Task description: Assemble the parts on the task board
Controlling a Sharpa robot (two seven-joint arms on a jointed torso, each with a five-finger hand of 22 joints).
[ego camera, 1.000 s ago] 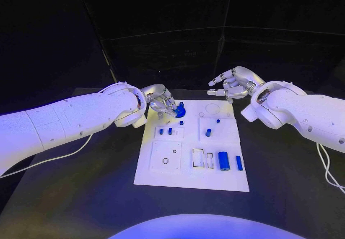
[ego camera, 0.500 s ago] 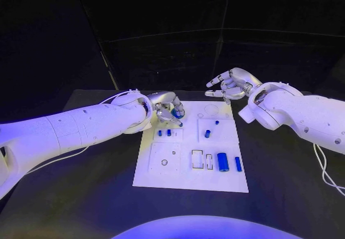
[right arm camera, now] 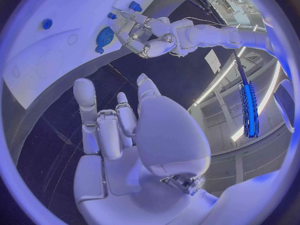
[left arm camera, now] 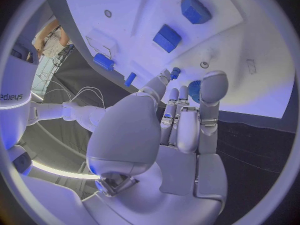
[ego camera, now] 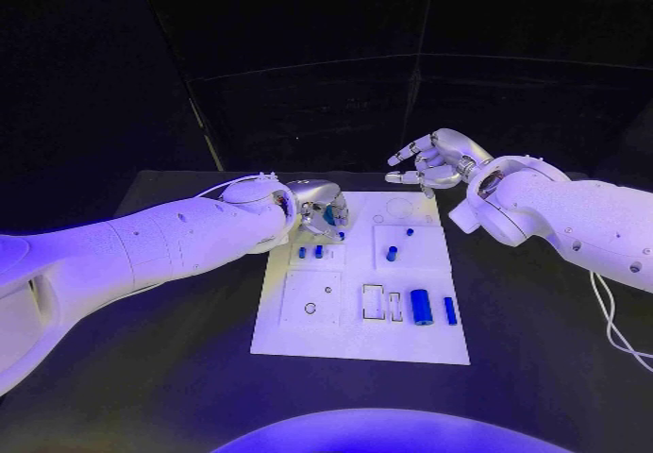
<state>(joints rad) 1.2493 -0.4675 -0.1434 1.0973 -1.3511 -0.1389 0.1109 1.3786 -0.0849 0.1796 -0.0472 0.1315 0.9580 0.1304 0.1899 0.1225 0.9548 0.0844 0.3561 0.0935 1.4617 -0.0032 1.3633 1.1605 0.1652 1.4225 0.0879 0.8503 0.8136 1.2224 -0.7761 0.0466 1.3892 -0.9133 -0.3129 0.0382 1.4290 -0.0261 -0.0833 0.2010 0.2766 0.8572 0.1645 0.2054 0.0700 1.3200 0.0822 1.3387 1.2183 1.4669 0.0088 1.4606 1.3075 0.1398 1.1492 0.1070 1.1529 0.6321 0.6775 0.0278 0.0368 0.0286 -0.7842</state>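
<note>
Task board (ego camera: pixel 302 330) on black counter (ego camera: pixel 163 377), blue parts in place.
Left hand (ego camera: pixel 319 209) reached for a small blue part (left arm camera: pixel 194 91) over the board's far corner; right hand (ego camera: pixel 433 160) hovered, fingers partly open, holding nothing.

The robot has 2 thick white arms with smooth, rounded shells split by thin seams. Each ends in a silver hand, the left hand (ego camera: pixel 319 208) and the right hand (ego camera: pixel 433 160), with metallic segmented fingers (left arm camera: pixel 213 92) and pale rounded tips. A thin white cable (ego camera: pixel 615 326) trails by the right arm. Dark lettering (left arm camera: pixel 14 97) marks a white shell.
</note>
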